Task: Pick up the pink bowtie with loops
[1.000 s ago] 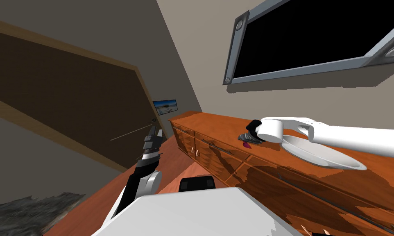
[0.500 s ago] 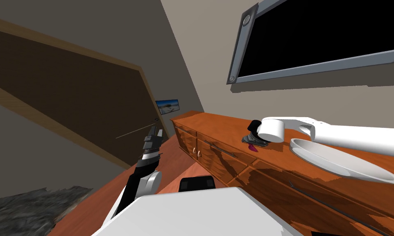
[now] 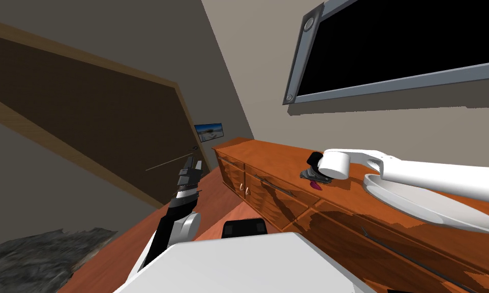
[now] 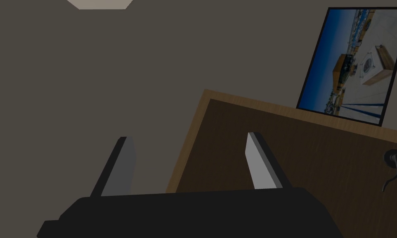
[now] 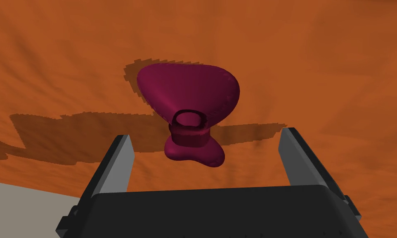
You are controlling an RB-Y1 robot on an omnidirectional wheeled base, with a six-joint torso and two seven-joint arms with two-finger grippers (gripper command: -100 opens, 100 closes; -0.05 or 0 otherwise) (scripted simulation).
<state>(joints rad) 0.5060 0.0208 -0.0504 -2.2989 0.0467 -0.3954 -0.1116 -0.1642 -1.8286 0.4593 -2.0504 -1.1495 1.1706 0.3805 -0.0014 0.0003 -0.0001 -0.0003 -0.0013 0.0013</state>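
A dark pink bowtie (image 5: 189, 111) with a ring-shaped knot lies on the orange wooden sideboard top (image 5: 317, 62). My right gripper (image 5: 206, 142) hangs open just over it, the bowtie's knot and smaller lobe lying between the two fingers without touching them. In the head view the right gripper (image 3: 312, 174) is at the sideboard's top, with a sliver of the bowtie (image 3: 315, 185) showing below it. My left gripper (image 4: 189, 144) is open and holds nothing; in the head view the left gripper (image 3: 191, 165) is raised beside the sideboard's end.
A white shallow dish (image 3: 421, 208) rests on the sideboard (image 3: 269, 193) under my right forearm. A dark wall screen (image 3: 391, 46) hangs above. A brown door (image 3: 86, 127) and a small framed picture (image 3: 208, 131) are to the left. A grey rug (image 3: 30, 259) lies on the floor.
The head view has shifted slightly, so my body has moved. The right gripper has come down a little closer over the bowtie. The left arm has held still.
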